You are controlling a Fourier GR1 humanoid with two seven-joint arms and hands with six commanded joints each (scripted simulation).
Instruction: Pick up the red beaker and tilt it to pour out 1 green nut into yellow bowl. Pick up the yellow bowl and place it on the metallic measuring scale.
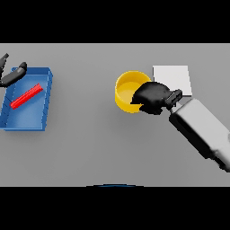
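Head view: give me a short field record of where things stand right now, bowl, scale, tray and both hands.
yellow round bowl: on the grey table, just left of the scale, not on it
white square scale plate: bare, right of the bowl
right robot hand: over the bowl's right rim, fingers curled at it
blue rectangular tray: far left, holding a red elongated object lying flat
left robot hand: at the tray's upper left corner, fingers relaxed, holding nothing
green nut: not visible
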